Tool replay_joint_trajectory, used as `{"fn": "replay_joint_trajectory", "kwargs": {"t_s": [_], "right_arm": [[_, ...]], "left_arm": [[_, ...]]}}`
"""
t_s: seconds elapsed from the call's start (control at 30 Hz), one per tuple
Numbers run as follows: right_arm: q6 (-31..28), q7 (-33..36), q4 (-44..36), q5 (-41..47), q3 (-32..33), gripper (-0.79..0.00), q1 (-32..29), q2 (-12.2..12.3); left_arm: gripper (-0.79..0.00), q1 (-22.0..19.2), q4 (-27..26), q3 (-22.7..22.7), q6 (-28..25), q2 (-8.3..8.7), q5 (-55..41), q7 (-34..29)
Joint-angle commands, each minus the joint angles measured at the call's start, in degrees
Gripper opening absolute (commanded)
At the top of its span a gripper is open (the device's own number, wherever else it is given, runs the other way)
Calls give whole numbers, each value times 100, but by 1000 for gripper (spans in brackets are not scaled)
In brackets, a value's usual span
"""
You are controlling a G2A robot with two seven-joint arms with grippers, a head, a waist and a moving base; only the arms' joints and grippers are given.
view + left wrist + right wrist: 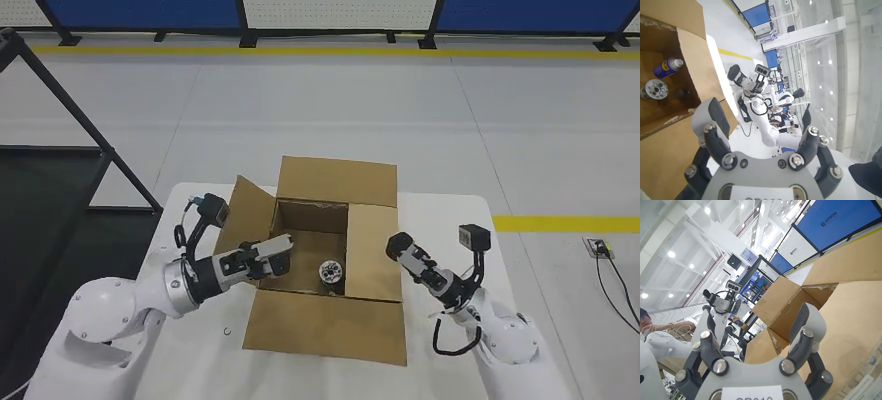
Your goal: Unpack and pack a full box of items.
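Top view: box point(322, 325) sits open on the white table point(448, 215), three flaps folded out, the right one folded in. Metal part point(331, 272) stands on the box floor near the front wall, round holed face up. Left gripper point(275, 256) hangs over the box's left rim, close beside the part. Right gripper point(398, 245) is above the right flap, outside the opening. Judgement: left arm is the nearer one for the next pick.

Left wrist view: left gripper point(761, 117) has its jaws wide apart, nothing between them. Box wall point(694, 62) lies off to one side of the jaws, so the contents are not yet lined up between them. Inside: metal part point(656, 89), silver, ring of holes; blue spray can point(667, 67) just beside it, pale cap. Both look upright, long axes roughly parallel.

Right wrist view: right gripper point(755, 321) is spread open, empty, facing the box point(844, 321) flap.
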Motion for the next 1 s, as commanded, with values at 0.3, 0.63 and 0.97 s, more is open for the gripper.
{"fn": "replay_joint_trajectory", "kwargs": {"t_s": [0.3,0.63,0.97], "right_arm": [[-188,-64,-117,318,257,0,-504,122],[-157,-176,-100,353,201,0,-509,181],[-42,-222,-44,414,153,0,-495,224]], "left_arm": [[0,-1282,1959,1474,10,-320,-101,551],[0,-1819,3225,2144,-320,-601,-453,728],[0,-2091,3895,2535,-559,-837,-676,1093]]}}
